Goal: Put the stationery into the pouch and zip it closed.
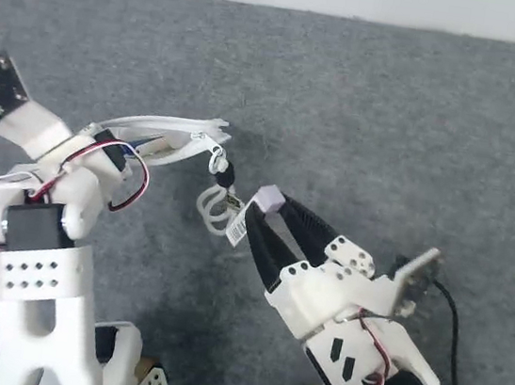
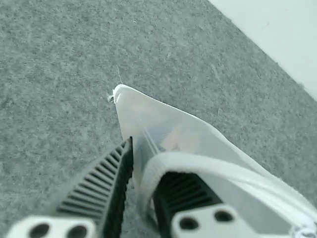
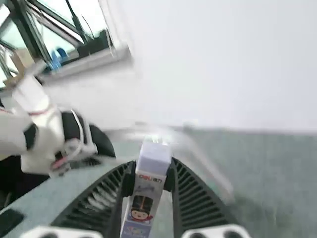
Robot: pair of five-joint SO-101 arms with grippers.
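Observation:
A translucent white pouch (image 1: 184,134) is held above the grey carpet by my left gripper (image 2: 142,181), which is shut on its rim (image 2: 198,163). The pouch's zipper pull and white cord loop dangle from its end. My right gripper (image 1: 266,205) is shut on a small lavender-and-white eraser (image 1: 269,196), which sits just right of the dangling cord loop and below the pouch's end. In the right wrist view the eraser (image 3: 147,191) stands upright between the black fingers, with the pouch (image 3: 163,135) a short way beyond it.
Grey carpet (image 1: 391,115) covers the table out to a pale wall at the back. The left arm's white body (image 1: 41,249) and red wires stand at the left. The right arm's base (image 1: 368,359) fills the lower right.

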